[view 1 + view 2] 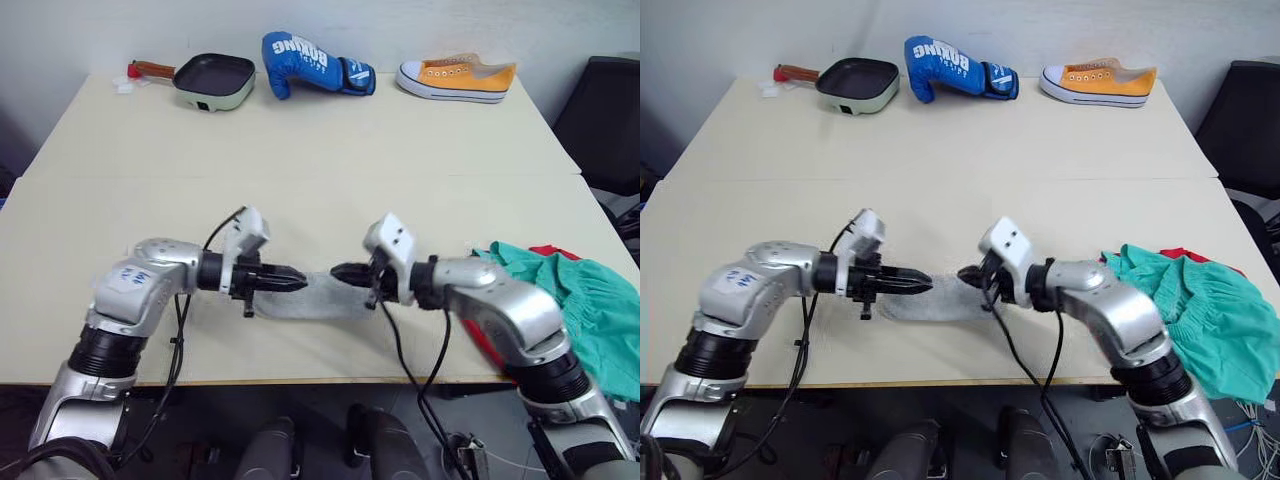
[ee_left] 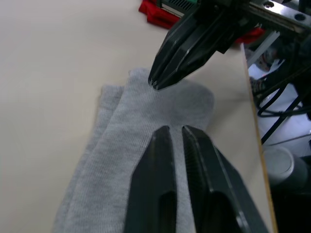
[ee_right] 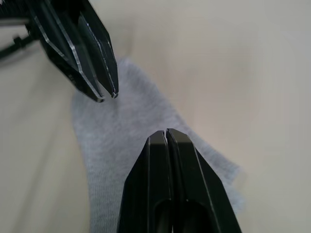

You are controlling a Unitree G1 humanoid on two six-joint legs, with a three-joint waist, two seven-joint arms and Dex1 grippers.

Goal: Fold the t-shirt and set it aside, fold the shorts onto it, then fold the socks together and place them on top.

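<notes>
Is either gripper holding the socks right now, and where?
Neither holds them: the left gripper and right gripper are shut above the flat socks.

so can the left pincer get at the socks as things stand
Probably yes. The left pincer hangs right over one end of the grey socks, which lie flat on the table. Nothing sits between them, and the right pincer is at the other end.
</notes>
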